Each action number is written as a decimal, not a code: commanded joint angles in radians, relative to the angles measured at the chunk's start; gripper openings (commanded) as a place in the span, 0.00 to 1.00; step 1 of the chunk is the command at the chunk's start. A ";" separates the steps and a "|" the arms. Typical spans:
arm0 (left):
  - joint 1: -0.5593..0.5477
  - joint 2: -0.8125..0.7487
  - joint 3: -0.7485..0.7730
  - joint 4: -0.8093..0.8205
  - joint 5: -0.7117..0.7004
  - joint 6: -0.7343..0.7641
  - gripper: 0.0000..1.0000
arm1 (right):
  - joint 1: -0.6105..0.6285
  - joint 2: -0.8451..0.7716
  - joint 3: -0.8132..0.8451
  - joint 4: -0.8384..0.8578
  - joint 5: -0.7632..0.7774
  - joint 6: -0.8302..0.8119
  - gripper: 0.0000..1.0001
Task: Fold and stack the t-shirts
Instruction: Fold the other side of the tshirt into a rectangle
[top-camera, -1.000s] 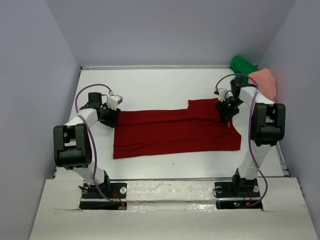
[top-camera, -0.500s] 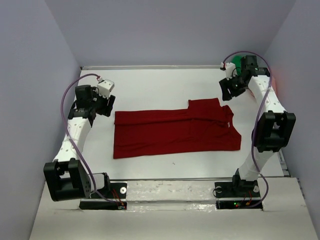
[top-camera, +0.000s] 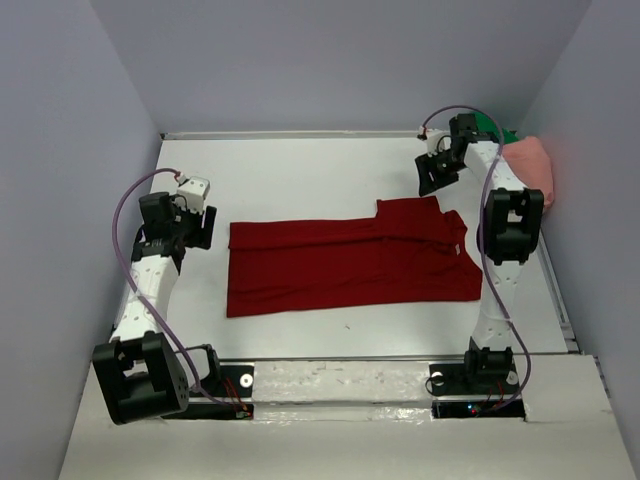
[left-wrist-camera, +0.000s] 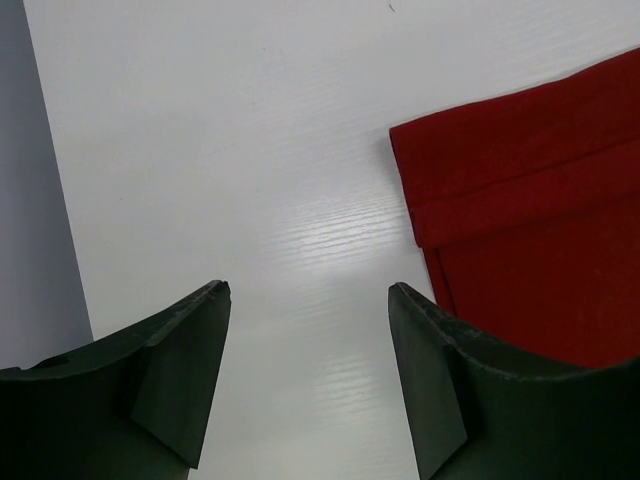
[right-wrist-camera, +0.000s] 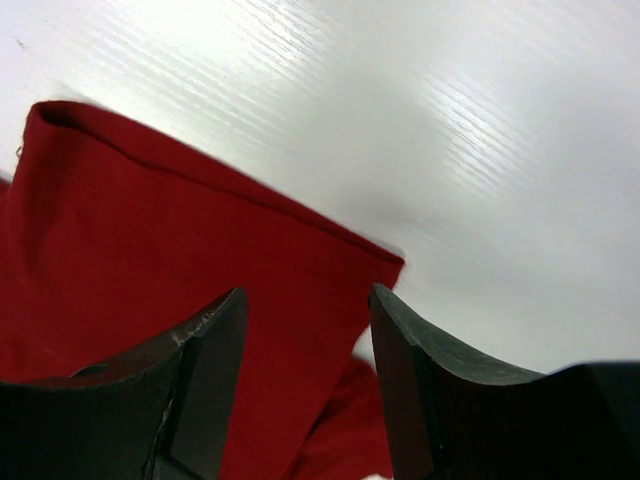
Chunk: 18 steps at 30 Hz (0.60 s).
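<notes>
The dark red t-shirt (top-camera: 350, 262) lies flat on the white table, folded lengthwise into a long band. Its left end shows in the left wrist view (left-wrist-camera: 530, 230), its sleeve in the right wrist view (right-wrist-camera: 170, 260). My left gripper (top-camera: 203, 228) is open and empty, just left of the shirt's left end (left-wrist-camera: 308, 300). My right gripper (top-camera: 432, 180) is open and empty, raised above the shirt's far right sleeve (right-wrist-camera: 305, 300). The bright green t-shirt (top-camera: 490, 128) and the salmon pink t-shirt (top-camera: 530, 165) lie bunched at the back right corner.
The white table (top-camera: 320, 170) is walled by grey panels at the left, back and right. The arm bases stand on a strip at the near edge (top-camera: 340, 380).
Both grippers have let go of the red shirt and drawn away from it. The left arm swung out to the left. The right arm rose and moved toward the back, slightly left.
</notes>
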 joint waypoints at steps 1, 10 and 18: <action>0.030 -0.015 -0.032 0.069 -0.006 -0.005 0.75 | 0.043 0.034 0.088 0.030 -0.004 0.007 0.57; 0.070 0.001 -0.040 0.066 0.036 -0.002 0.76 | 0.117 0.086 0.091 0.039 0.013 -0.002 0.57; 0.073 0.007 -0.031 0.053 0.054 -0.001 0.76 | 0.152 0.118 0.057 0.052 0.054 -0.014 0.57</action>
